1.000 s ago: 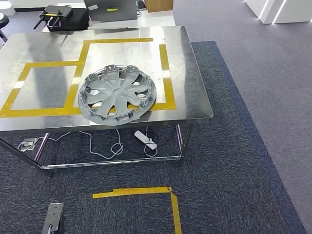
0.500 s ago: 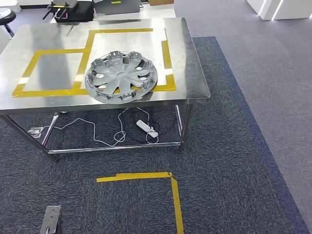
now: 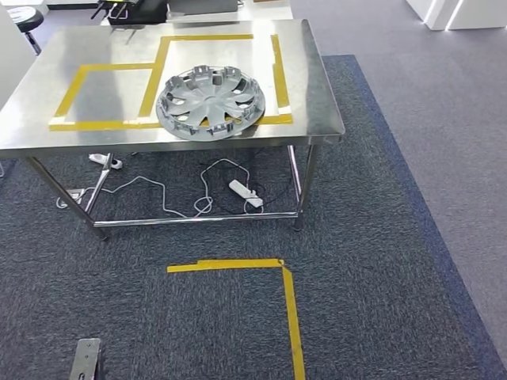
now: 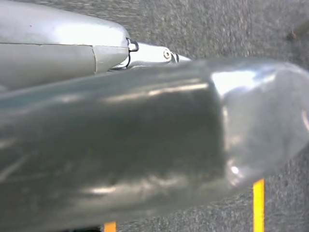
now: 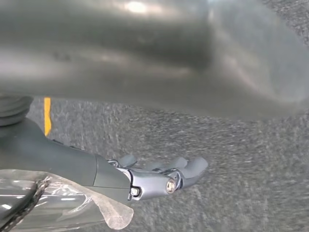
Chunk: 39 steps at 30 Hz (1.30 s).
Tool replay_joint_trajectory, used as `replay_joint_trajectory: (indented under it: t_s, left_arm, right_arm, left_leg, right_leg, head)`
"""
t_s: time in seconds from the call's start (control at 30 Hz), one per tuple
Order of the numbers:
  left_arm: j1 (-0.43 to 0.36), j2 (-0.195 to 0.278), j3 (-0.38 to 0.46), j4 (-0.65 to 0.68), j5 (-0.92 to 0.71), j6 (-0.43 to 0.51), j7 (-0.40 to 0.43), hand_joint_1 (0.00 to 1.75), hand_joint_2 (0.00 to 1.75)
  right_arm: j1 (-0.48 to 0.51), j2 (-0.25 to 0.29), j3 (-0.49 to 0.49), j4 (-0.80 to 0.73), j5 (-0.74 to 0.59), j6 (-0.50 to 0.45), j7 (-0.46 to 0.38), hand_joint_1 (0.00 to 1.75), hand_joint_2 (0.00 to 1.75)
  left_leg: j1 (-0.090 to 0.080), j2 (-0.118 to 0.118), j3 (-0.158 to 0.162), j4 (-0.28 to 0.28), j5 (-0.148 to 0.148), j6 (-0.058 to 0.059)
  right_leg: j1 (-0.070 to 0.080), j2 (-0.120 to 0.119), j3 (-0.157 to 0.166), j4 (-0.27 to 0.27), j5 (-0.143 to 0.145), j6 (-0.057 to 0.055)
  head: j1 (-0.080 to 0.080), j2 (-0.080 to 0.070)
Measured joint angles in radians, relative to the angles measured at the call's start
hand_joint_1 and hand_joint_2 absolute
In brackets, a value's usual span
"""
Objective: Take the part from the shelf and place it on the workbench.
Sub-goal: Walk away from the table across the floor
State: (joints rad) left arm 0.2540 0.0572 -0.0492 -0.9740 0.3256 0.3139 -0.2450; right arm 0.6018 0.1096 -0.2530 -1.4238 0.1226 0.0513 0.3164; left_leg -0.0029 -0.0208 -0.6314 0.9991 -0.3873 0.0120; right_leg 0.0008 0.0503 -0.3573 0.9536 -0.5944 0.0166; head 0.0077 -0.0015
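From the head view we see the hubcap (image 3: 211,102) lying flat on the steel surface (image 3: 317,95), near its front edge, resting partly inside the larger yellow tape square (image 3: 279,59) and overlapping that square's front line. A smaller tape square (image 3: 76,83) lies to the left of the hubcap. Under the surface, below the hubcap, a white power strip (image 3: 245,193) and loose cables (image 3: 157,196) lie on the dark carpet (image 3: 371,261), and a tape corner (image 3: 286,273) marks the carpet nearer to us. In the left wrist view we see the left robot hand (image 4: 149,54) as a blurred grey cover with one metal finger above the carpet; we cannot tell how its fingers stand. In the right wrist view the right robot hand (image 5: 160,176) hangs over the carpet with fingers stretched out, apart and holding nothing.
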Motion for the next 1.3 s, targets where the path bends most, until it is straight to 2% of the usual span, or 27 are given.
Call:
replay_joint_trajectory:
  t_s: [0.07,0.1,0.13,0.17,0.23,0.27,0.3,0.33,0.4,0.47,0.53,0.57,0.6,0.63,0.7,0.73,0.77,0.8,0.83,0.87,0.93,1.0,1.03,1.07,1.13,1.23,1.3]
  left_arm:
    - [0.004,0.004,-0.031,-0.002,0.022,0.021,-0.002,0.0,0.0]
    - [0.007,0.006,-0.045,-0.001,0.033,0.027,-0.007,0.0,0.0]
    - [0.009,0.008,-0.058,0.001,0.043,0.032,-0.015,0.0,0.0]
    - [0.008,0.01,-0.07,0.005,0.052,0.035,-0.023,0.0,0.0]
    - [0.001,0.013,-0.092,0.014,0.064,0.04,-0.035,0.0,0.0]
    - [-0.002,0.013,-0.102,0.018,0.067,0.043,-0.039,0.0,0.0]
    - [-0.004,0.014,-0.11,0.02,0.069,0.046,-0.042,0.0,0.0]
    - [-0.004,0.014,-0.119,0.023,0.07,0.049,-0.044,0.0,0.0]
    - [-0.006,0.017,-0.13,0.025,0.071,0.054,-0.046,0.0,0.0]
    - [-0.013,0.02,-0.138,0.026,0.07,0.057,-0.048,0.0,0.0]
    - [-0.019,0.023,-0.143,0.027,0.07,0.059,-0.049,0.0,0.0]
    - [-0.017,0.025,-0.145,0.029,0.071,0.06,-0.05,0.0,0.0]
    - [-0.014,0.026,-0.148,0.032,0.071,0.061,-0.051,0.0,0.0]
    - [-0.012,0.028,-0.151,0.035,0.072,0.061,-0.052,0.0,0.0]
    - [-0.015,0.031,-0.158,0.042,0.076,0.061,-0.06,0.0,0.0]
    - [-0.019,0.033,-0.162,0.044,0.079,0.062,-0.064,0.0,0.0]
    - [-0.022,0.035,-0.166,0.047,0.081,0.062,-0.068,0.0,0.0]
    - [-0.023,0.037,-0.169,0.049,0.082,0.063,-0.071,0.0,0.0]
    - [-0.023,0.038,-0.173,0.052,0.083,0.063,-0.072,0.0,0.0]
    - [-0.023,0.039,-0.175,0.055,0.083,0.063,-0.073,0.0,0.0]
    - [-0.027,0.042,-0.18,0.061,0.085,0.063,-0.079,0.0,0.0]
    - [-0.036,0.046,-0.183,0.068,0.087,0.061,-0.088,0.0,0.0]
    - [-0.041,0.048,-0.185,0.072,0.088,0.06,-0.092,0.0,0.0]
    - [-0.043,0.05,-0.186,0.078,0.089,0.06,-0.094,0.0,0.0]
    - [-0.042,0.055,-0.187,0.089,0.091,0.06,-0.097,0.0,0.0]
    - [-0.045,0.06,-0.19,0.098,0.091,0.06,-0.101,0.0,0.0]
    - [-0.048,0.06,-0.192,0.105,0.09,0.06,-0.103,0.0,0.0]
  right_arm:
    - [0.021,-0.058,0.08,-0.007,-0.071,-0.077,0.021,0.0,0.0]
    - [0.03,-0.088,0.12,-0.01,-0.101,-0.113,0.028,0.0,0.0]
    - [0.037,-0.118,0.161,-0.012,-0.128,-0.148,0.032,0.0,0.0]
    - [0.042,-0.145,0.199,-0.014,-0.154,-0.18,0.033,0.0,0.0]
    - [0.046,-0.197,0.271,-0.015,-0.2,-0.236,0.033,0.0,0.0]
    - [0.045,-0.221,0.304,-0.016,-0.22,-0.258,0.033,0.0,0.0]
    - [0.044,-0.242,0.334,-0.016,-0.236,-0.277,0.032,0.0,0.0]
    - [0.042,-0.261,0.362,-0.016,-0.25,-0.292,0.031,0.0,0.0]
    - [0.037,-0.291,0.405,-0.016,-0.27,-0.313,0.029,0.0,0.0]
    - [0.032,-0.312,0.441,-0.016,-0.28,-0.323,0.026,0.0,0.0]
    - [0.028,-0.327,0.465,-0.017,-0.284,-0.326,0.024,0.0,0.0]
    - [0.026,-0.335,0.474,-0.017,-0.286,-0.33,0.024,0.0,0.0]
    - [0.024,-0.343,0.483,-0.017,-0.292,-0.336,0.023,0.0,0.0]
    - [0.023,-0.352,0.496,-0.016,-0.302,-0.347,0.02,0.0,0.0]
    - [0.02,-0.376,0.53,-0.016,-0.339,-0.387,0.011,0.0,0.0]
    - [0.015,-0.39,0.551,-0.016,-0.361,-0.411,0.003,0.0,0.0]
    - [0.01,-0.404,0.573,-0.016,-0.38,-0.432,-0.003,0.0,0.0]
    - [0.003,-0.417,0.592,-0.015,-0.393,-0.447,-0.008,0.0,0.0]
    - [-0.002,-0.428,0.611,-0.015,-0.404,-0.457,-0.012,0.0,0.0]
    - [-0.007,-0.438,0.628,-0.015,-0.413,-0.466,-0.017,0.0,0.0]
    - [-0.021,-0.461,0.666,-0.014,-0.439,-0.493,-0.03,0.0,0.0]
    - [-0.043,-0.488,0.716,-0.012,-0.473,-0.533,-0.048,0.0,0.0]
    - [-0.053,-0.501,0.743,-0.012,-0.487,-0.549,-0.056,0.0,0.0]
    - [-0.062,-0.512,0.768,-0.011,-0.498,-0.559,-0.061,0.0,0.0]
    - [-0.073,-0.528,0.808,-0.009,-0.508,-0.567,-0.067,0.0,0.0]
    - [-0.077,-0.543,0.846,-0.006,-0.523,-0.578,-0.071,0.0,0.0]
    - [-0.083,-0.553,0.87,-0.004,-0.54,-0.592,-0.076,0.0,0.0]
  left_leg:
    - [-0.001,-0.013,-0.018,-0.001,0.027,-0.009]
    - [0.001,-0.014,-0.026,0.004,0.018,-0.014]
    - [0.002,-0.01,-0.035,0.024,-0.014,-0.019]
    - [0.005,-0.004,-0.044,0.064,-0.067,-0.025]
    - [0.008,0.007,-0.056,0.187,-0.178,-0.034]
    - [0.01,0.009,-0.055,0.247,-0.201,-0.038]
    - [0.011,0.01,-0.045,0.286,-0.193,-0.04]
    - [0.011,0.013,-0.023,0.297,-0.166,-0.039]
    - [0.009,0.034,0.067,0.223,-0.121,-0.029]
    - [0.001,0.073,0.187,0.064,-0.148,-0.013]
    - [-0.008,0.085,0.239,-0.035,-0.177,0.002]
    - [-0.009,0.078,0.232,-0.044,-0.171,0.009]
    - [-0.008,0.071,0.219,-0.045,-0.158,0.015]
    - [-0.007,0.063,0.205,-0.046,-0.145,0.022]
    - [-0.005,0.045,0.171,-0.047,-0.12,0.032]
    - [-0.005,0.034,0.152,-0.047,-0.106,0.034]
    - [-0.005,0.023,0.132,-0.046,-0.092,0.034]
    - [-0.005,0.013,0.114,-0.045,-0.079,0.033]
    - [-0.005,0.003,0.094,-0.042,-0.065,0.031]
    - [-0.004,-0.009,0.075,-0.039,-0.052,0.028]
    - [-0.004,-0.034,0.043,-0.026,-0.029,0.019]
    - [-0.008,-0.056,0.02,-0.011,-0.011,0.009]
    - [-0.009,-0.068,0.011,-0.007,-0.003,0.004]
    - [-0.009,-0.08,0.006,-0.005,0.005,-0.001]
    - [-0.007,-0.072,-0.007,0.012,-0.011,-0.009]
    - [-0.004,-0.006,-0.053,0.166,-0.138,-0.023]
    - [0.001,0.011,-0.073,0.274,-0.186,-0.029]
  right_leg:
    - [-0.001,-0.015,-0.001,-0.03,-0.006,-0.009]
    - [-0.001,-0.026,-0.016,-0.025,0.004,-0.016]
    - [-0.002,-0.039,-0.031,-0.024,0.016,-0.026]
    - [-0.003,-0.053,-0.045,-0.023,0.028,-0.034]
    - [0.002,-0.08,-0.075,-0.019,0.052,-0.042]
    - [0.004,-0.093,-0.093,-0.015,0.063,-0.042]
    - [0.006,-0.105,-0.112,-0.008,0.073,-0.041]
    - [0.008,-0.118,-0.134,0.001,0.082,-0.04]
    - [0.012,-0.14,-0.169,0.021,0.096,-0.038]
    - [0.017,-0.161,-0.189,0.038,0.11,-0.033]
    - [0.017,-0.185,-0.201,0.044,0.13,-0.024]
    - [0.015,-0.192,-0.206,0.046,0.139,-0.019]
    - [0.013,-0.18,-0.212,0.05,0.134,-0.012]
    - [0.01,-0.154,-0.219,0.065,0.111,-0.004]
    - [0.004,-0.087,-0.246,0.149,0.02,0.009]
    - [0.002,-0.067,-0.262,0.211,-0.025,0.012]
    - [0.002,-0.059,-0.273,0.27,-0.049,0.014]
    - [0.001,-0.055,-0.276,0.312,-0.051,0.014]
    - [0.001,-0.053,-0.265,0.325,-0.026,0.014]
    - [-0.001,-0.048,-0.236,0.301,0.011,0.013]
    - [-0.006,-0.006,-0.131,0.166,0.054,0.012]
    - [-0.01,0.037,-0.048,0.029,0.024,0.007]
    - [-0.009,0.039,-0.031,-0.005,0.008,0.001]
    - [-0.011,0.026,-0.033,-0.014,0.002,-0.006]
    - [-0.011,-0.006,-0.038,-0.012,0.01,-0.022]
    - [-0.01,-0.056,-0.05,-0.012,0.022,-0.031]
    - [-0.008,-0.088,-0.056,-0.011,0.026,-0.03]
  head:
    - [0.0,0.0]
    - [-0.001,0.0]
    - [-0.002,0.0]
    - [-0.003,0.0]
    - [-0.005,0.0]
    - [-0.005,0.0]
    - [-0.005,0.0]
    - [-0.005,0.0]
    - [-0.005,0.0]
    - [-0.005,0.0]
    - [-0.006,0.0]
    - [-0.006,0.0]
    - [-0.005,0.0]
    - [-0.006,0.0]
    - [-0.005,0.0]
    - [-0.006,0.0]
    - [-0.006,0.0]
    - [-0.006,0.0]
    - [-0.006,0.0]
    - [-0.006,0.0]
    - [-0.006,0.0]
    - [-0.006,0.0]
    - [-0.005,0.0]
    - [-0.006,0.0]
    - [-0.007,0.0]
    - [-0.014,0.0]
    - [-0.014,0.0]
